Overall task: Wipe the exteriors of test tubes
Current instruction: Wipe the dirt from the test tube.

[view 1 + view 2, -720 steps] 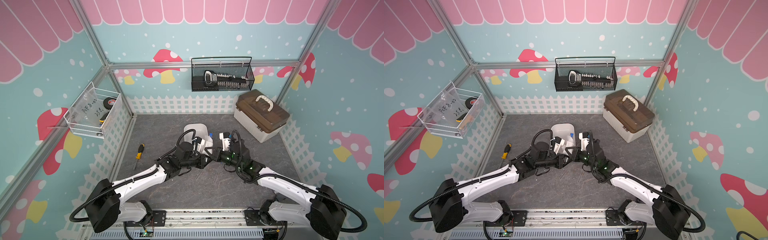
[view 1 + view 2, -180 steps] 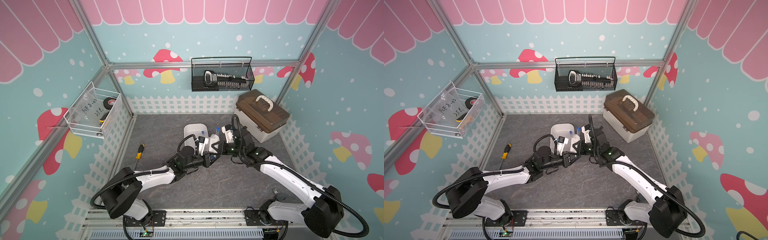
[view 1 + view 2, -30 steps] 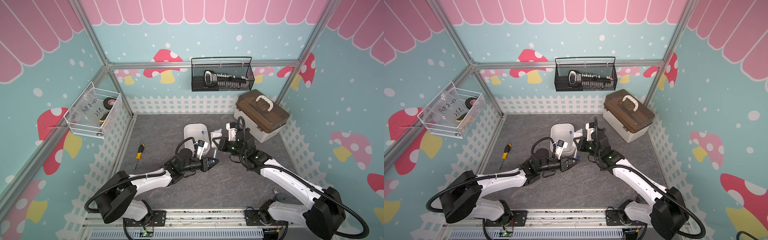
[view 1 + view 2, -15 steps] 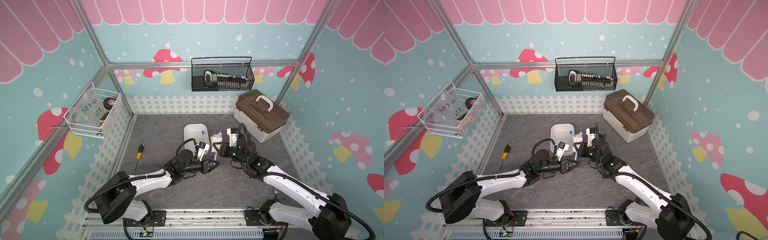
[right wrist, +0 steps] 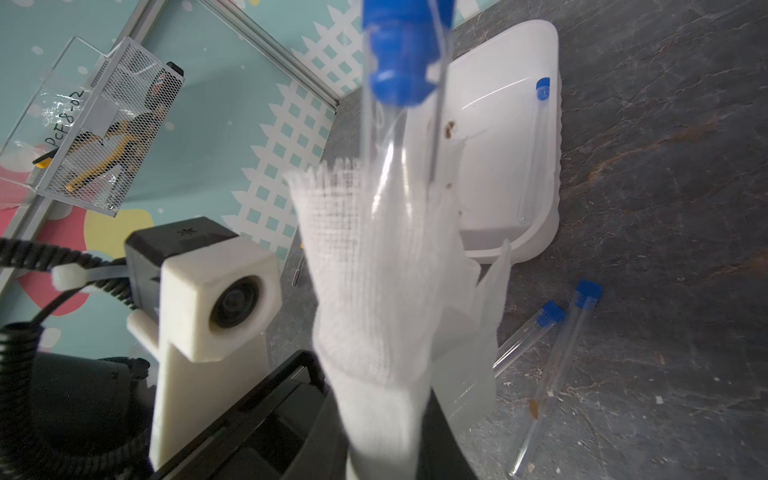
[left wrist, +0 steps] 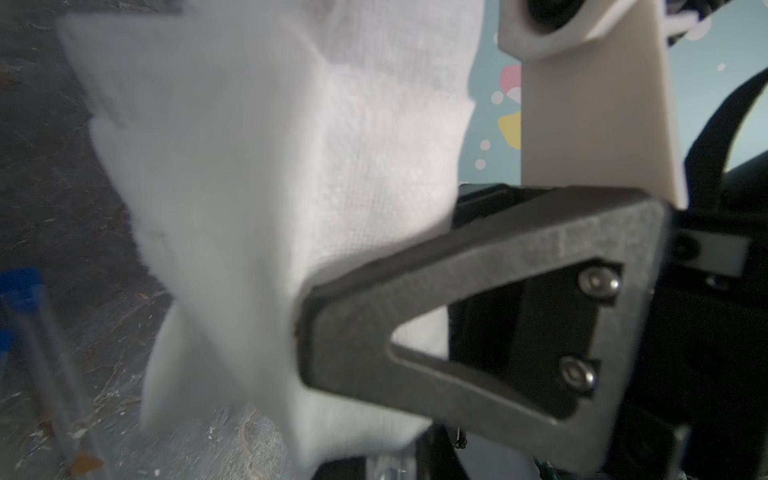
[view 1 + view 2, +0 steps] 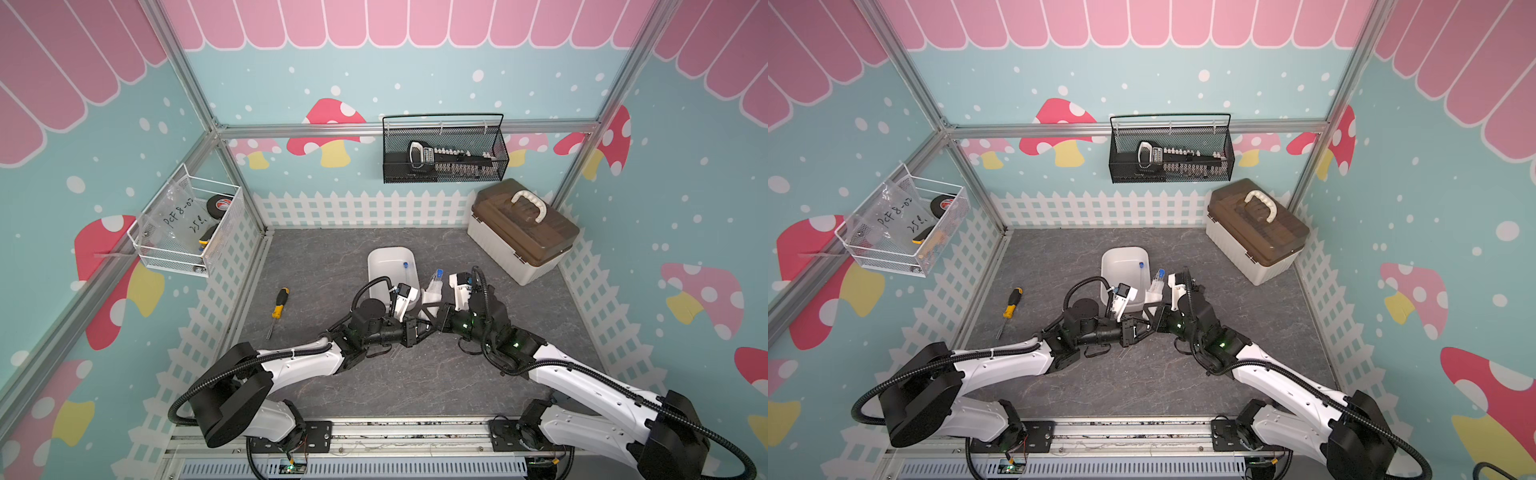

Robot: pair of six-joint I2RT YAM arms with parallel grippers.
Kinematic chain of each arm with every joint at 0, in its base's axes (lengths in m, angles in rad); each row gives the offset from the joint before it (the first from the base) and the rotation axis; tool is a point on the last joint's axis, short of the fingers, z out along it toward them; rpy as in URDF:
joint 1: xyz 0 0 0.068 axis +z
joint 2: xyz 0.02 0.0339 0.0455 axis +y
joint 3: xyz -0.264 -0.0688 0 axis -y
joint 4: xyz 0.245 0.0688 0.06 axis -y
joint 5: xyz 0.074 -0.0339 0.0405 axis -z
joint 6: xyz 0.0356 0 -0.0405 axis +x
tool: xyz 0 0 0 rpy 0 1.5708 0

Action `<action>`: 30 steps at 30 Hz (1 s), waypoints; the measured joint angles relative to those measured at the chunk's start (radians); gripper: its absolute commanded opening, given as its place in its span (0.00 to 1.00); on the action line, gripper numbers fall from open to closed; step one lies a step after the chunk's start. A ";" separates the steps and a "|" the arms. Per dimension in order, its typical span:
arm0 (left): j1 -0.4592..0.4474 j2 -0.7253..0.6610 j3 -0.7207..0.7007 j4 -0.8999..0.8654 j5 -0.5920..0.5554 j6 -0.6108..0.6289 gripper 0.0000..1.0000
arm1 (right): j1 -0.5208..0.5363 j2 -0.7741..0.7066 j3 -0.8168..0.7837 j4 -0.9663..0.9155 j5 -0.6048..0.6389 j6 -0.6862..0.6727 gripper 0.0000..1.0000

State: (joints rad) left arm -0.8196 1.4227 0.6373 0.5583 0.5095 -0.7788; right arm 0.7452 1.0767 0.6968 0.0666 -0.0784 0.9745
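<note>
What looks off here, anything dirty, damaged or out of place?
Brown specks: several in the white tray beside the held test tube, and one on or in one of the two loose tubes on the mat. That looks like dirt, not damage. A screwdriver also lies on the mat, away from the work.

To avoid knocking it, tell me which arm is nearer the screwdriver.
Left. The left arm passes close by the screwdriver; the right arm lies on the table's opposite side, well apart from it.

handwritten "PCF8-02" on clear bag (image 7: 181,216) in white wire basket (image 7: 172,261) at ten o'clock, line beneath starts "25", rest unclear, tool label in black mesh basket (image 7: 444,178) at twelve o'clock illegible
</note>
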 measured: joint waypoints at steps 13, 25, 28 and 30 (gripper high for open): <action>0.003 -0.022 -0.002 0.008 -0.029 0.000 0.07 | -0.157 0.116 0.194 -0.022 -0.086 -0.076 0.19; 0.000 -0.028 -0.014 -0.002 -0.013 0.001 0.07 | -0.144 0.080 0.127 0.035 -0.090 -0.039 0.19; -0.004 -0.028 -0.018 -0.002 0.000 0.001 0.07 | -0.104 0.040 0.077 0.048 -0.054 -0.019 0.19; -0.003 -0.028 -0.018 -0.001 0.002 0.000 0.07 | -0.069 0.017 0.040 0.052 -0.035 -0.002 0.19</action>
State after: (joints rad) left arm -0.8230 1.3949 0.6197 0.5571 0.5114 -0.7784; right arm 0.6765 1.0935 0.7364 0.1188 -0.1135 0.9722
